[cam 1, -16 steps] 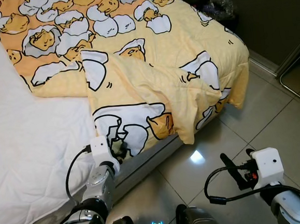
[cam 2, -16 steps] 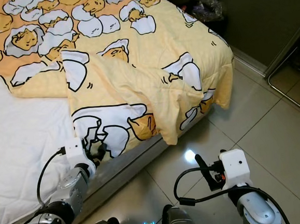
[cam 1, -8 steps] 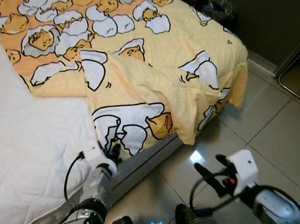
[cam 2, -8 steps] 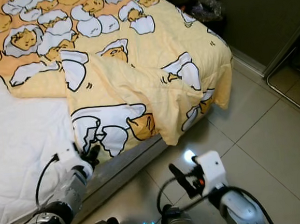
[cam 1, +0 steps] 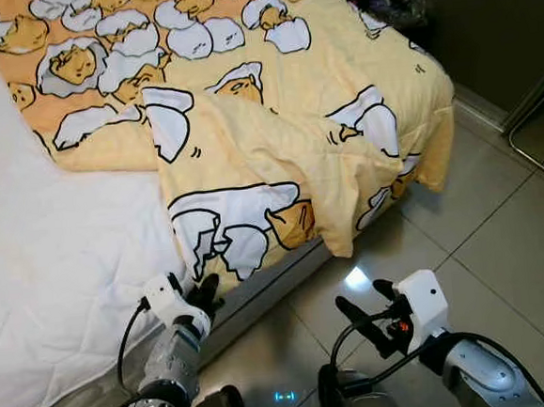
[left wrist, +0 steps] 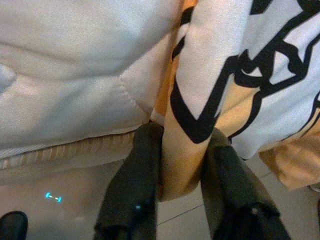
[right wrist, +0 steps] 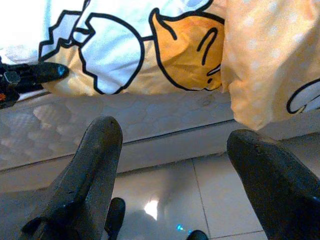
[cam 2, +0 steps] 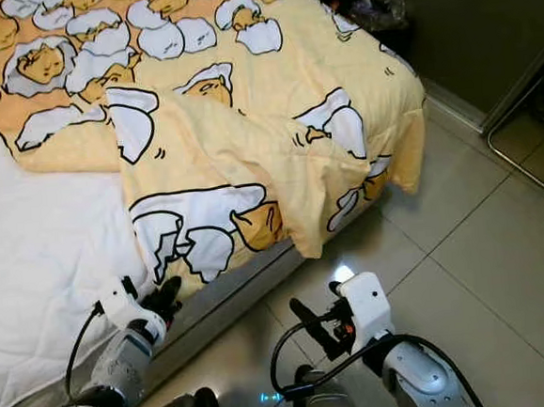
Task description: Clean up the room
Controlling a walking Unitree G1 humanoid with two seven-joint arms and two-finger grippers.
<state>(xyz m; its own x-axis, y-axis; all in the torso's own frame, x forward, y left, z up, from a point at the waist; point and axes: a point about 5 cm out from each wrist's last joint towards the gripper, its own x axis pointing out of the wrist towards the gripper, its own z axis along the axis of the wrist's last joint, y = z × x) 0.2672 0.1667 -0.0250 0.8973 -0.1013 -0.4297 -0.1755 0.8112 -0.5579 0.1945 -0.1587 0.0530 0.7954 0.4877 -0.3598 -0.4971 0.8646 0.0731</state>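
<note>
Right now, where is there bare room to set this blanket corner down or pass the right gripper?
Free: the white mattress left of the yellow blanket, and the floor tiles off the bed's corner. Crowded: the bed edge, where the left gripper holds the hem beside the right gripper.

Bed (cam 1: 50, 259), white mattress; yellow egg-print blanket (cam 1: 276, 137) draped over corner

Tiled floor (cam 1: 500, 223), dark wall (cam 1: 493, 16)
</note>
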